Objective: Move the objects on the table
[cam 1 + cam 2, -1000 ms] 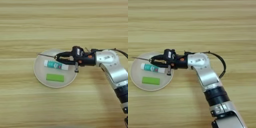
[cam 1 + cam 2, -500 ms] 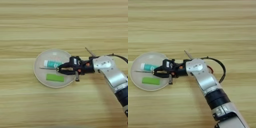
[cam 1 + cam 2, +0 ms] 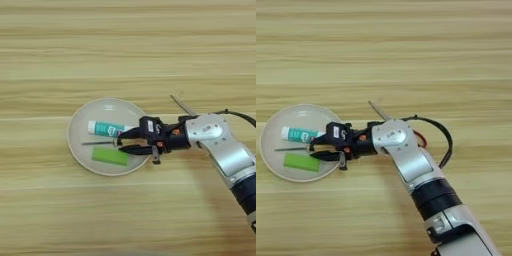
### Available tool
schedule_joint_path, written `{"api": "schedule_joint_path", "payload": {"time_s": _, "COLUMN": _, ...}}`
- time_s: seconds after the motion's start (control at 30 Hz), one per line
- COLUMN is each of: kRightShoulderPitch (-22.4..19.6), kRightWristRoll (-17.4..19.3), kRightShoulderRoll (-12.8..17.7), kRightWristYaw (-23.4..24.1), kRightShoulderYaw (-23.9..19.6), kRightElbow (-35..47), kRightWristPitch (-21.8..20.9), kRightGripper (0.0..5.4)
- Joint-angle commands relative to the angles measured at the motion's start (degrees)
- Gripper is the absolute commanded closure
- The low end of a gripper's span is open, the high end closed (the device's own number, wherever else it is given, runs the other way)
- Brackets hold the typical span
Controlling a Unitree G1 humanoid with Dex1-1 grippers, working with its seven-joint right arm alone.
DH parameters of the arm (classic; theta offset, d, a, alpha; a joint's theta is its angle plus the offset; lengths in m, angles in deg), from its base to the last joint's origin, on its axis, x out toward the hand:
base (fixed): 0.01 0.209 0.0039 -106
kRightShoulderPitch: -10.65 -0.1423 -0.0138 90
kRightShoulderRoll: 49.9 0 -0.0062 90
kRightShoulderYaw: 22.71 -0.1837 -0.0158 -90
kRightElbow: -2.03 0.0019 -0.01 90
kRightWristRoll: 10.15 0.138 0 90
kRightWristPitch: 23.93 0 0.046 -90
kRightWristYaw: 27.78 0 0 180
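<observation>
Light-wood bench (image 3: 125,45) fills both views, horizontal grain, no room visible. Near edge: silver forearm (image 3: 421,175) enters bottom right. Mid: beige plate (image 3: 80,150) holds green block (image 3: 110,156), screwdriver (image 3: 97,143), glue stick (image 3: 106,129). End effector (image 3: 121,142) over plate's right side, fingers opening around the screwdriver's end.

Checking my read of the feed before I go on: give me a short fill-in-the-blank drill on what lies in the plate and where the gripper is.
1. The glue stick lies inside the round beige ____.
2. The flat block in the plate is bright ____.
3. The right gripper reaches over the plate from the picture's ____ side.
4. The screwdriver lies between the glue stick and the ____.

Missing words: plate; green; right; block
</observation>
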Motion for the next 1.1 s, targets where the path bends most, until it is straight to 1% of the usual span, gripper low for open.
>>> {"api": "schedule_joint_path", "payload": {"time_s": 0.03, "kRightShoulderPitch": -3.05, "kRightWristRoll": 1.23, "kRightShoulderRoll": 0.73, "kRightWristYaw": 1.53, "kRightShoulderYaw": -1.43, "kRightElbow": 2.52, "kRightWristPitch": -0.02, "kRightGripper": 3.47}}
{"api": "schedule_joint_path", "payload": {"time_s": 0.1, "kRightShoulderPitch": -3.17, "kRightWristRoll": 2.03, "kRightShoulderRoll": 0.56, "kRightWristYaw": 1.56, "kRightShoulderYaw": -1.99, "kRightElbow": 3.02, "kRightWristPitch": -0.08, "kRightGripper": 3.24}}
{"api": "schedule_joint_path", "payload": {"time_s": 0.23, "kRightShoulderPitch": -3.64, "kRightWristRoll": 5.38, "kRightShoulderRoll": 0.14, "kRightWristYaw": 1.64, "kRightShoulderYaw": -4.35, "kRightElbow": 4.88, "kRightWristPitch": 0.05, "kRightGripper": 2.83}}
{"api": "schedule_joint_path", "payload": {"time_s": 0.27, "kRightShoulderPitch": -4.19, "kRightWristRoll": 6.69, "kRightShoulderRoll": -0.16, "kRightWristYaw": 2.22, "kRightShoulderYaw": -5.61, "kRightElbow": 5.09, "kRightWristPitch": 0.13, "kRightGripper": 2.79}}
{"api": "schedule_joint_path", "payload": {"time_s": 0.4, "kRightShoulderPitch": -6.47, "kRightWristRoll": 11.69, "kRightShoulderRoll": -1.48, "kRightWristYaw": 4.15, "kRightShoulderYaw": -10.55, "kRightElbow": 5.58, "kRightWristPitch": 0.57, "kRightGripper": 2.29}}
{"api": "schedule_joint_path", "payload": {"time_s": 0.5, "kRightShoulderPitch": -8.97, "kRightWristRoll": 15.01, "kRightShoulderRoll": -3.18, "kRightWristYaw": 6.98, "kRightShoulderYaw": -14.34, "kRightElbow": 4.16, "kRightWristPitch": 0.82, "kRightGripper": 1.97}}
{"api": "schedule_joint_path", "payload": {"time_s": 0.53, "kRightShoulderPitch": -9.75, "kRightWristRoll": 15.76, "kRightShoulderRoll": -3.88, "kRightWristYaw": 8.12, "kRightShoulderYaw": -15.43, "kRightElbow": 3.35, "kRightWristPitch": 0.29, "kRightGripper": 1.85}}
{"api": "schedule_joint_path", "payload": {"time_s": 0.57, "kRightShoulderPitch": -10.44, "kRightWristRoll": 16.28, "kRightShoulderRoll": -4.59, "kRightWristYaw": 9.29, "kRightShoulderYaw": -16.33, "kRightElbow": 2.53, "kRightWristPitch": -0.07, "kRightGripper": 1.81}}
{"api": "schedule_joint_path", "payload": {"time_s": 0.63, "kRightShoulderPitch": -11.82, "kRightWristRoll": 16.76, "kRightShoulderRoll": -6.07, "kRightWristYaw": 11.73, "kRightShoulderYaw": -17.89, "kRightElbow": 0.39, "kRightWristPitch": -1.76, "kRightGripper": 1.51}}
{"api": "schedule_joint_path", "payload": {"time_s": 0.67, "kRightShoulderPitch": -12.43, "kRightWristRoll": 16.94, "kRightShoulderRoll": -6.88, "kRightWristYaw": 12.89, "kRightShoulderYaw": -18.59, "kRightElbow": -0.74, "kRightWristPitch": -2.83, "kRightGripper": 1.44}}
{"api": "schedule_joint_path", "payload": {"time_s": 0.7, "kRightShoulderPitch": -13.20, "kRightWristRoll": 16.85, "kRightShoulderRoll": -7.98, "kRightWristYaw": 14.79, "kRightShoulderYaw": -19.57, "kRightElbow": -2.30, "kRightWristPitch": -4.48, "kRightGripper": 1.32}}
{"api": "schedule_joint_path", "payload": {"time_s": 0.73, "kRightShoulderPitch": -14.26, "kRightWristRoll": 16.31, "kRightShoulderRoll": -9.17, "kRightWristYaw": 17.89, "kRightShoulderYaw": -20.78, "kRightElbow": -4.81, "kRightWristPitch": -6.16, "kRightGripper": 1.19}}
{"api": "schedule_joint_path", "payload": {"time_s": 0.77, "kRightShoulderPitch": -15.34, "kRightWristRoll": 14.95, "kRightShoulderRoll": -10.38, "kRightWristYaw": 22.19, "kRightShoulderYaw": -22.09, "kRightElbow": -8.17, "kRightWristPitch": -9.32, "kRightGripper": 1.16}}
{"api": "schedule_joint_path", "payload": {"time_s": 0.8, "kRightShoulderPitch": -16.19, "kRightWristRoll": 13.49, "kRightShoulderRoll": -11.32, "kRightWristYaw": 26.11, "kRightShoulderYaw": -23.21, "kRightElbow": -11.35, "kRightWristPitch": -12.87, "kRightGripper": 1.02}}
{"api": "schedule_joint_path", "payload": {"time_s": 0.87, "kRightShoulderPitch": -17.42, "kRightWristRoll": 11.87, "kRightShoulderRoll": -12.39, "kRightWristYaw": 32.77, "kRightShoulderYaw": -25.53, "kRightElbow": -16.94, "kRightWristPitch": -17.86, "kRightGripper": 0.81}}
{"api": "schedule_joint_path", "payload": {"time_s": 0.9, "kRightShoulderPitch": -18.08, "kRightWristRoll": 11.39, "kRightShoulderRoll": -12.69, "kRightWristYaw": 36.05, "kRightShoulderYaw": -26.79, "kRightElbow": -19.62, "kRightWristPitch": -20.11, "kRightGripper": 0.60}}
{"api": "schedule_joint_path", "payload": {"time_s": 0.93, "kRightShoulderPitch": -18.78, "kRightWristRoll": 11.22, "kRightShoulderRoll": -12.95, "kRightWristYaw": 38.77, "kRightShoulderYaw": -27.95, "kRightElbow": -22.23, "kRightWristPitch": -21.87, "kRightGripper": 0.52}}
{"api": "schedule_joint_path", "payload": {"time_s": 0.97, "kRightShoulderPitch": -19.28, "kRightWristRoll": 10.51, "kRightShoulderRoll": -12.96, "kRightWristYaw": 41.95, "kRightShoulderYaw": -29.12, "kRightElbow": -24.94, "kRightWristPitch": -24.84, "kRightGripper": 0.46}}
{"api": "schedule_joint_path", "payload": {"time_s": 1.0, "kRightShoulderPitch": -19.70, "kRightWristRoll": 9.78, "kRightShoulderRoll": -12.88, "kRightWristYaw": 44.67, "kRightShoulderYaw": -29.88, "kRightElbow": -27.12, "kRightWristPitch": -26.93, "kRightGripper": 0.27}}
{"api": "schedule_joint_path", "payload": {"time_s": 1.1, "kRightShoulderPitch": -21.01, "kRightWristRoll": 7.86, "kRightShoulderRoll": -12.33, "kRightWristYaw": 51.28, "kRightShoulderYaw": -31.30, "kRightElbow": -32.87, "kRightWristPitch": -32.04, "kRightGripper": 0.06}}
